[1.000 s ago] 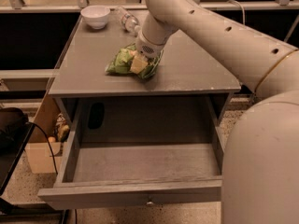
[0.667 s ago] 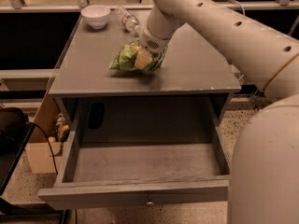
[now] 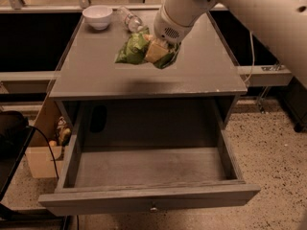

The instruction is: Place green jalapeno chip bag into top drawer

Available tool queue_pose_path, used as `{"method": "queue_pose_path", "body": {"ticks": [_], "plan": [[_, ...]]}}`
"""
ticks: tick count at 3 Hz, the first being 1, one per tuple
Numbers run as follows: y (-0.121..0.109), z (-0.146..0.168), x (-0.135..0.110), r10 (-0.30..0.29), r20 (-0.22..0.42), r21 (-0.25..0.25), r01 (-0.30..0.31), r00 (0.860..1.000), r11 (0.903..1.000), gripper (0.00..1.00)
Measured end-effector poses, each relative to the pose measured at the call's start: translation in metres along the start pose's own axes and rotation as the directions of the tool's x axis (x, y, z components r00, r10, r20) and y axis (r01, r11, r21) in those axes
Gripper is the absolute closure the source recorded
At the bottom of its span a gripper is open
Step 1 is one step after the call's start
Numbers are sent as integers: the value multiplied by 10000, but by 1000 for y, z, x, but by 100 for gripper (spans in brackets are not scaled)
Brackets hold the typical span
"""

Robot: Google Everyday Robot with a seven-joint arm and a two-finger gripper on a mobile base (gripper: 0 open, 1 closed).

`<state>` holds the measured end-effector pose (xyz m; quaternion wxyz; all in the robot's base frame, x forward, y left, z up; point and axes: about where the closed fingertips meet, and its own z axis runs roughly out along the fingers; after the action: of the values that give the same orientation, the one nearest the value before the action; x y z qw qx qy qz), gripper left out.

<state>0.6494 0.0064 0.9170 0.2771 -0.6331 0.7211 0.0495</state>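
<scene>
The green jalapeno chip bag (image 3: 132,50) is crumpled and held up off the grey cabinet top (image 3: 201,75), casting a shadow below it. My gripper (image 3: 157,51) is shut on the bag, its yellowish fingers (image 3: 154,53) pinching the bag's right end; the white arm comes down from the upper right. The top drawer (image 3: 148,201) stands pulled wide open below and in front, with nothing inside, its small metal knob (image 3: 153,208) at the front panel's centre.
A white bowl (image 3: 97,16) and a clear plastic bottle (image 3: 130,19) lying on its side sit at the back of the cabinet top. A cardboard box (image 3: 42,159) and a dark cable are on the floor left of the drawer.
The bag has been lifted off the cabinet top in my gripper and has moved slightly toward the front. The view has not shifted.
</scene>
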Motion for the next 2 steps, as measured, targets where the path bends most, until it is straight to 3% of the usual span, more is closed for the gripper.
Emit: {"method": "queue_pose_path", "body": {"ticks": [1, 2], "plan": [[32, -33, 8, -28, 365, 116, 24, 9993, 9999, 100], [73, -29, 20, -49, 1448, -259, 87, 9894, 9996, 100]]}}
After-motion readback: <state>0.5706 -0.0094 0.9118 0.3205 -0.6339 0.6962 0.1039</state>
